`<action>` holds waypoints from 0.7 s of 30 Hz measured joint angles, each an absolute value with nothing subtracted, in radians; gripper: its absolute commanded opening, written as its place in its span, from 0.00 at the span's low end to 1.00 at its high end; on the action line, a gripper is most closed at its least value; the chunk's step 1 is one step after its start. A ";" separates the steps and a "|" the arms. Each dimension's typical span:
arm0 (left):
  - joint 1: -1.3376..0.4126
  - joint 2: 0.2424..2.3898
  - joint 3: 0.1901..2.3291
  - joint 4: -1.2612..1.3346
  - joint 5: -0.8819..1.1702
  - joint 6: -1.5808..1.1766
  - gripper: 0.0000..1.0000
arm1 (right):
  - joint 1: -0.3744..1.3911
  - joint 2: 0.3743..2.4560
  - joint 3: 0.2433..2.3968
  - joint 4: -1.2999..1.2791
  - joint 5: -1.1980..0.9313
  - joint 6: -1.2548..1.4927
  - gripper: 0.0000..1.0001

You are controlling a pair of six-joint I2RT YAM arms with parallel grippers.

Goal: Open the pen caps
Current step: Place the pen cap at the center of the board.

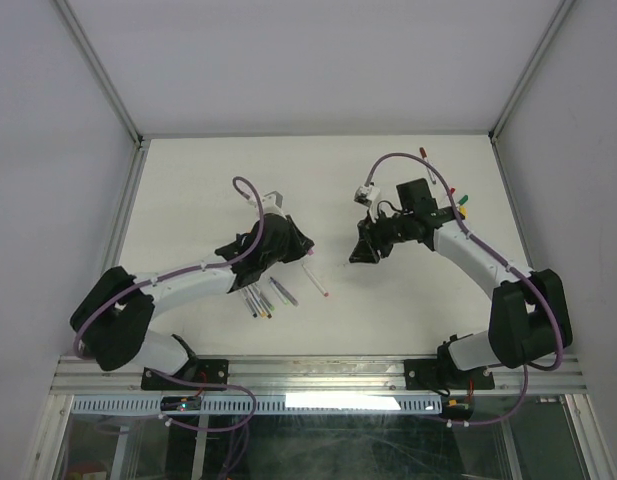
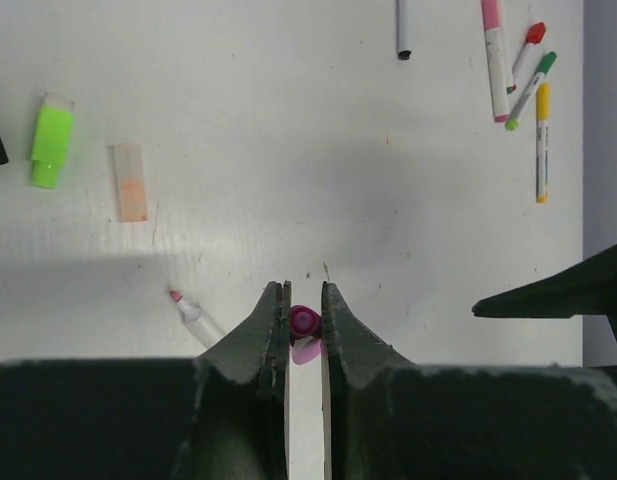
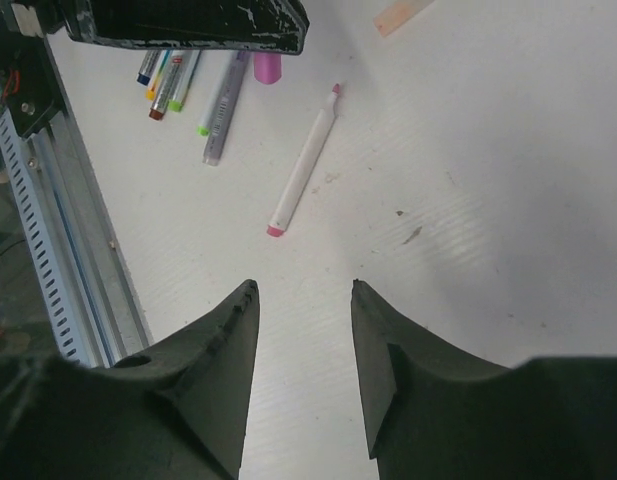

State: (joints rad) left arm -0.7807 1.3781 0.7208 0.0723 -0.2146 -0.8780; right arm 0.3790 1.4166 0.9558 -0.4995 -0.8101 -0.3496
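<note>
Left gripper [image 2: 305, 290] clamped on one pink cap [image 2: 305, 322], long axis roughly along the jaws. Right gripper [image 3: 303, 290] apart, empty; one uncapped pen [image 3: 304, 165] ahead.

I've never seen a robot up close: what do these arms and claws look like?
The left arm and right arm have white links joined by chunky black joints, with a thin purple cable looping along each. The left gripper and right gripper are matte black, each with two tapered fingers.
</note>
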 measured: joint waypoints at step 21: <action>-0.797 1.838 1.159 -0.251 -0.364 -0.740 0.02 | 0.271 1.413 0.956 -0.544 -0.810 -0.400 0.44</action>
